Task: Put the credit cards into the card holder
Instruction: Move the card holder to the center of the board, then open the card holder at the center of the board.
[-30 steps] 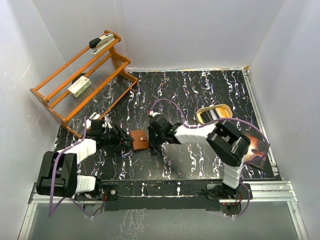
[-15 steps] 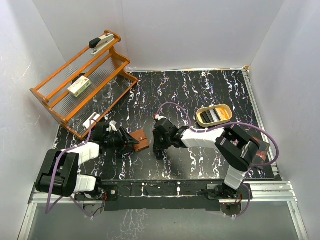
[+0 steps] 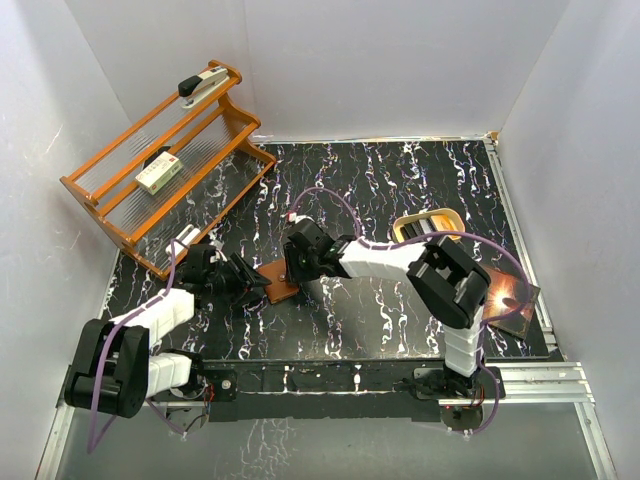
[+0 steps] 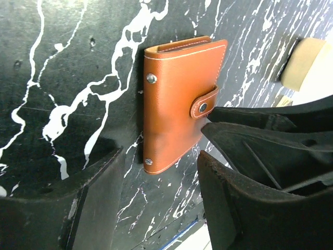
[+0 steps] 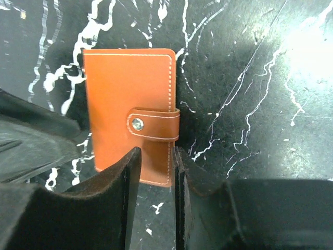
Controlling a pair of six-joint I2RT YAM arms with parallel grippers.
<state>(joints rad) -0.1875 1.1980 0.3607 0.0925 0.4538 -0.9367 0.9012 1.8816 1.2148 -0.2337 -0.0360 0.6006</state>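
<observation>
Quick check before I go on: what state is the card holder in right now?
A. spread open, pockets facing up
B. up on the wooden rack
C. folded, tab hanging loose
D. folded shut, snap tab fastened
D: the card holder lies folded on the table, and its snap tab is buttoned across the front in both wrist views.

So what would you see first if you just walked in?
The orange-brown card holder, snapped shut, lies on the black marbled table. The left fingers and right fingers are close beside it. At the back left stands a wooden rack with a stapler on top.
</observation>
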